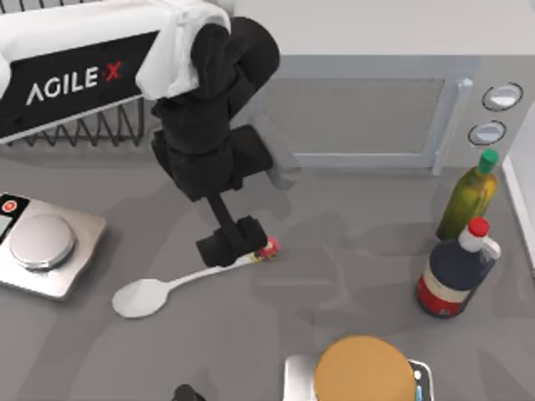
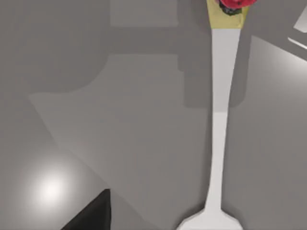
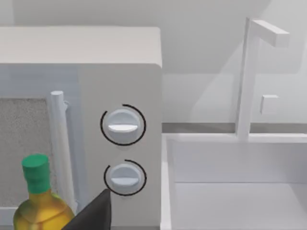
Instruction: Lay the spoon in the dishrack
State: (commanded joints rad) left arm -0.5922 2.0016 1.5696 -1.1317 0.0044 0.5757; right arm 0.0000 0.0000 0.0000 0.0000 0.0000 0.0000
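White spoon (image 1: 159, 292) flat on table — red knob, left claw (image 1: 232, 247) seemingly over handle.

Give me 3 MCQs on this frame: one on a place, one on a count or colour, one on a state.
1. Where is the left gripper?
A. over the spoon's handle near its red end
B. over the scale
C. at the microwave door

2. How many bottles stand at the table's right side?
A. one
B. two
C. four

3. How does the spoon lie?
A. standing in the dishrack
B. lifted clear of the table
C. flat on the table

Answers:
1 A: the top view puts the gripper on the handle beside the red knob.
2 B: a green-capped bottle and a red-capped bottle stand there.
3 C: bowl and handle rest on the table; the dishrack sits far back at the left, with no spoon on the bars that show.
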